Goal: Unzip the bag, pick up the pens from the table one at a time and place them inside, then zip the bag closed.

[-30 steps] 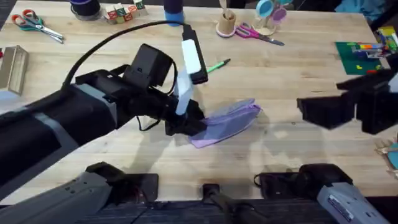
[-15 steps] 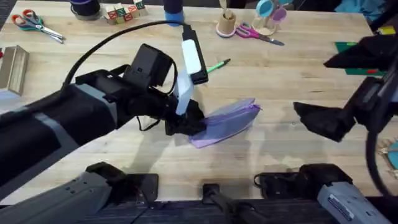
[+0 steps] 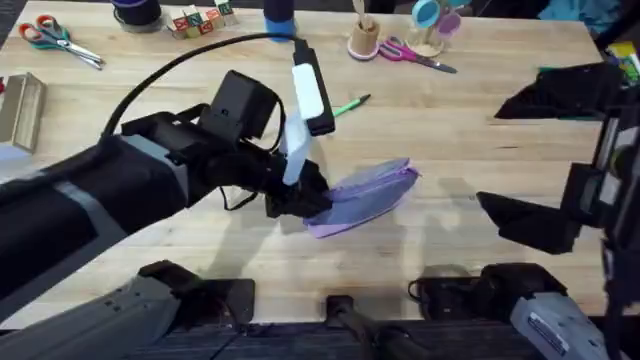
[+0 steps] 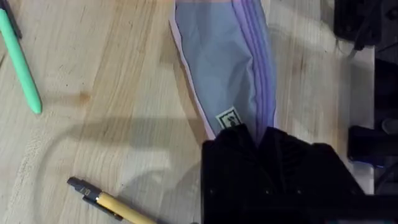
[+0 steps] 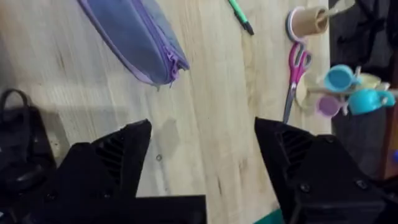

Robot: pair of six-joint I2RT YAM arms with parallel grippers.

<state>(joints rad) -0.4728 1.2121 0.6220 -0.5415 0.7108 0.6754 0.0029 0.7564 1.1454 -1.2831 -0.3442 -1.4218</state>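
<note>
The lavender bag (image 3: 372, 192) lies slanted on the table (image 3: 450, 140) near the middle, its zipper running along the top. My left gripper (image 3: 305, 200) is shut on the bag's near-left end, right beside the small outlined label (image 4: 227, 118). The green pen (image 3: 350, 105) lies behind the bag. In the left wrist view the yellow pen (image 4: 118, 206) rests beside the gripper (image 4: 258, 140). My right gripper (image 5: 202, 134) hovers open and wide above the table to the right of the bag, a short way from the zipper-pull end (image 5: 177, 65).
Pink scissors (image 3: 415, 55), a wooden cup (image 3: 363, 38) and a cup stand (image 3: 432, 25) sit at the back. Red and green scissors (image 3: 60, 38) and blocks (image 3: 195, 20) are at the back left. A green mat (image 3: 575, 80) lies at the far right.
The right arm has turned, and its two dark fingers now show spread far apart at the right. The left arm, the bag and the green pen have stayed put.
</note>
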